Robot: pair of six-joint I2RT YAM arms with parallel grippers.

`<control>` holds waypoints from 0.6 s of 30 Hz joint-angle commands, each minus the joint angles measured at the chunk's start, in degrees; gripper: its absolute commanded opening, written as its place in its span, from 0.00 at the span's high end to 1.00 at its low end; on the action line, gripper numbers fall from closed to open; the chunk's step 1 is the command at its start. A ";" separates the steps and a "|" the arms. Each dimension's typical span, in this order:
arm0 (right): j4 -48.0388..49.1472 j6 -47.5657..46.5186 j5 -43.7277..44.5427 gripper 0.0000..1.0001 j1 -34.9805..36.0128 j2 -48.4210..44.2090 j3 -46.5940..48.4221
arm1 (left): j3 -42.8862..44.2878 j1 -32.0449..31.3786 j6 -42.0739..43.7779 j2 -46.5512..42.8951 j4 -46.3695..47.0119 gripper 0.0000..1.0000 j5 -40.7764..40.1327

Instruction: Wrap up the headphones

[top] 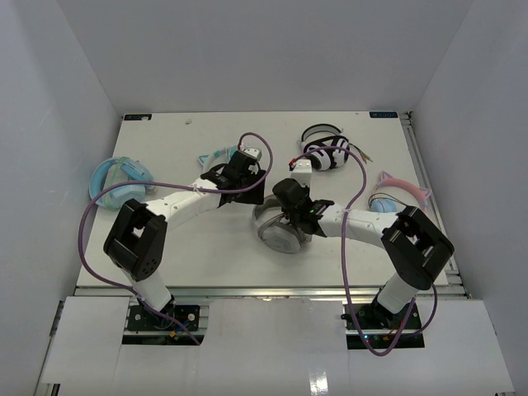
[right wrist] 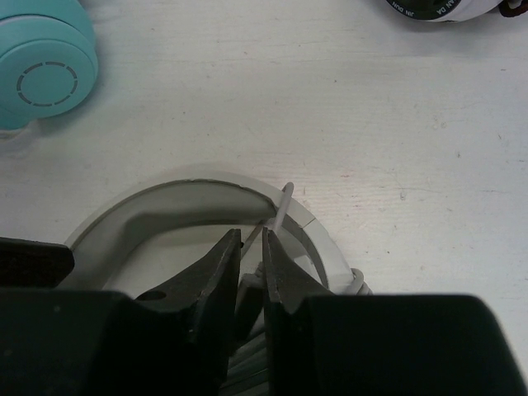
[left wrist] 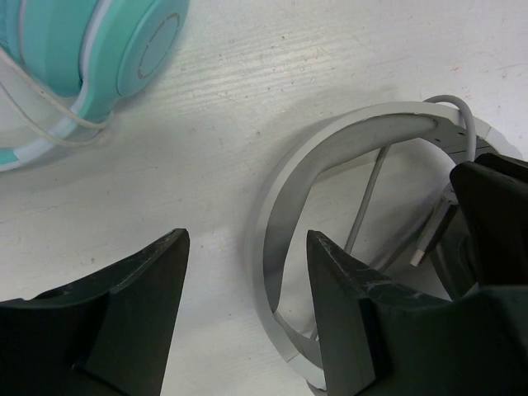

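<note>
Grey headphones (top: pixel 279 229) sit mid-table (top: pixel 206 264), cups toward my bases, between my two wrists. The headband (left wrist: pixel 346 136) arcs flat on the surface, and the thin cable (right wrist: pixel 283 202) loops inside and over it. The plug end (left wrist: pixel 419 256) lies loose inside the arc.

My right gripper (right wrist: pixel 251 260) is parted only to a slit. The cable runs up through that gap and looks thinner than it, so I read it as not pinched (tight view, low confidence). My left gripper (left wrist: pixel 247 280) is released wide, nothing clamped. The headband's edge lies under the gap, apart from both tips.

Step, as I judge it: tail end of the wrap, cable gathered on the band, both jaws letting go.

The next move calls for lifting the right tips straight up off the cable without dragging a loop, and clearing the left. The risk is that the loose plug springs the coil open.

Teal headphones (left wrist: pixel 99 49) lie near the left wrist, and striped ones (top: pixel 326 153) are further back, both well apart.
</note>
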 commanded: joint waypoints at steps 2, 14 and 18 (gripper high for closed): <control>-2.30 1.04 1.68 0.76 -0.21 0.36 1.82 | 1.10 0.58 0.23 -6.29 -0.42 0.30 -1.71; -5.48 -3.71 -1.24 0.57 -0.12 -4.78 6.76 | 2.15 0.58 0.09 -15.15 -1.91 0.28 -2.33; -7.39 -8.09 -3.54 0.54 -0.12 -8.08 10.48 | 1.08 0.62 0.21 -19.68 1.03 0.05 0.20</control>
